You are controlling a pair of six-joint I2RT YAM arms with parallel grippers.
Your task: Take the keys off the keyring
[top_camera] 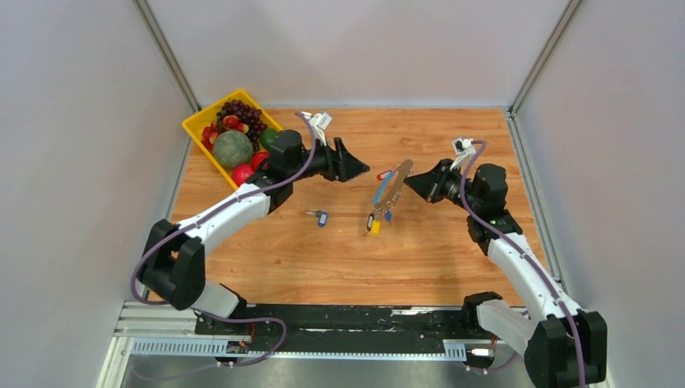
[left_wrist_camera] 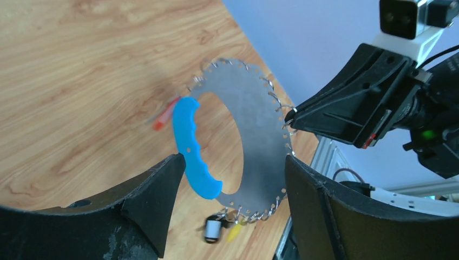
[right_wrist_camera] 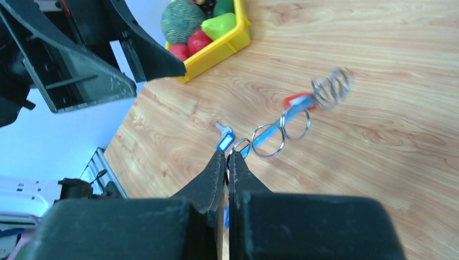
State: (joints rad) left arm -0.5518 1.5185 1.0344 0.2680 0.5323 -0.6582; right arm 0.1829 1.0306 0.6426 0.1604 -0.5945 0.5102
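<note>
Right claw pinching silvery oval keyring with blue grip, long axis hanging down; left claw standing spread opposite (coloured-head keys dangling at bottom).

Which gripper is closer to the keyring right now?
Right. The right gripper is shut on the keyring at its metal edge, holding it; the left gripper stands open just beside its blue side, apart from it.
</note>
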